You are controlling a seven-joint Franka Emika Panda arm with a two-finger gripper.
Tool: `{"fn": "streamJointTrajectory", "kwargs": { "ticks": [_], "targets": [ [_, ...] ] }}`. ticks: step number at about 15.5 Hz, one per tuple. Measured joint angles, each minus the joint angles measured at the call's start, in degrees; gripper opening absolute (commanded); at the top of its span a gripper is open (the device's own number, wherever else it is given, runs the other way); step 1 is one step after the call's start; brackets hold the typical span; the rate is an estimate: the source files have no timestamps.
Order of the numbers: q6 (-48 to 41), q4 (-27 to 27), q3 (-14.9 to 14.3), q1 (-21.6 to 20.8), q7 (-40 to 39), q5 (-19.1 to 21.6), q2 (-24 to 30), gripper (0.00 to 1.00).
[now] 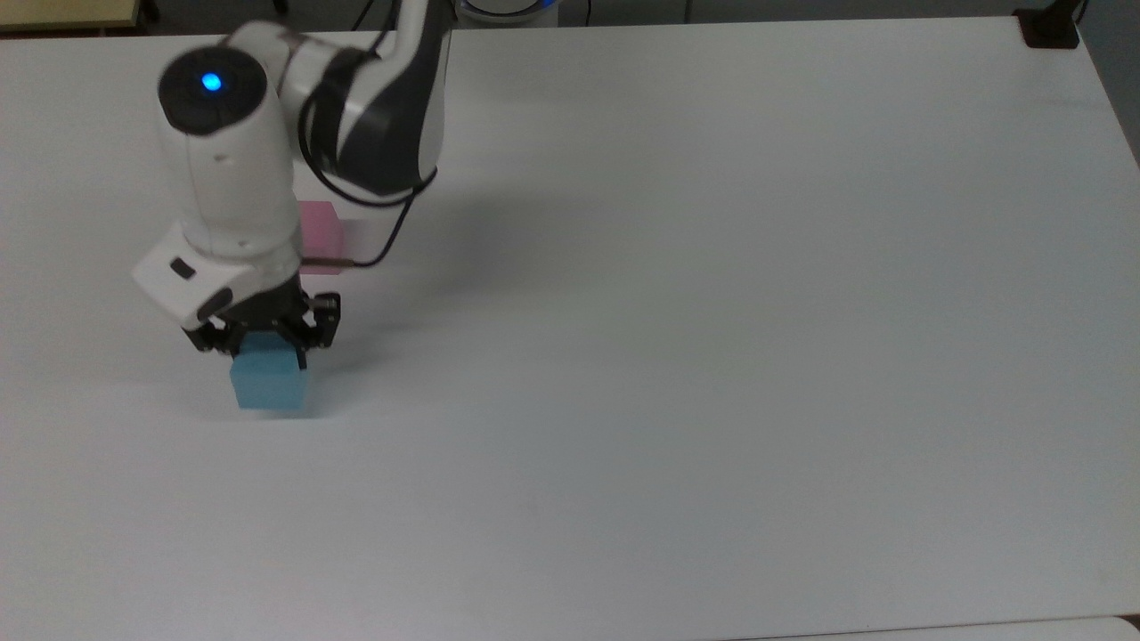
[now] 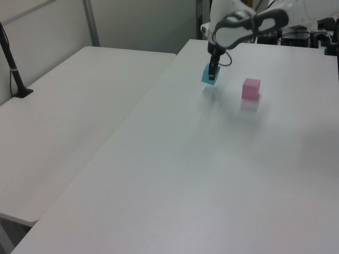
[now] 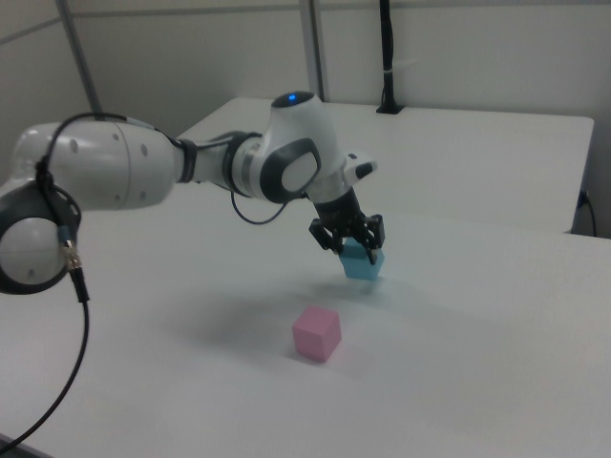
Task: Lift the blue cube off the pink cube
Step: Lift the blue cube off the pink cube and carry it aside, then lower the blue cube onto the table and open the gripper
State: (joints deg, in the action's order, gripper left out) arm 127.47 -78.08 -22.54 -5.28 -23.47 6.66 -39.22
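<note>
Gripper (image 1: 267, 343) is clamped on the blue cube (image 1: 267, 385), holding it from above, low over the tabletop (image 1: 712, 356); can't tell if it's touching. Pink cube (image 3: 316, 333) sits alone, well apart from it. Step in hand looks like the set-down: lower straight, keep the cube level, release only once the base is flat, then retract vertically so the fingers don't drag it.

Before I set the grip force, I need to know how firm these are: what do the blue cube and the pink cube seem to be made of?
The blue cube, held in the gripper: probably foam or light plastic; its faces are plain, matte and glare-free. The pink cube, alone on the white table: likely the same material, with an equally dull, even finish. The look alone cannot settle firmness.
</note>
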Motion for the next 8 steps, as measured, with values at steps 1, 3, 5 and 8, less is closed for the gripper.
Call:
{"fn": "streamJointTrajectory", "kwargs": {
  "ticks": [1,3,5,8],
  "targets": [
    [1.08,0.89,0.01,0.0,0.37,0.0,-1.88,0.53],
    [2.69,2.48,-0.06,0.0,0.83,0.01,-4.61,0.89],
    [2.64,3.01,-0.08,0.01,0.85,0.01,-4.8,1.0],
    [2.64,2.95,-0.08,0.12,1.17,0.02,-4.85,1.0]
  ]
}}
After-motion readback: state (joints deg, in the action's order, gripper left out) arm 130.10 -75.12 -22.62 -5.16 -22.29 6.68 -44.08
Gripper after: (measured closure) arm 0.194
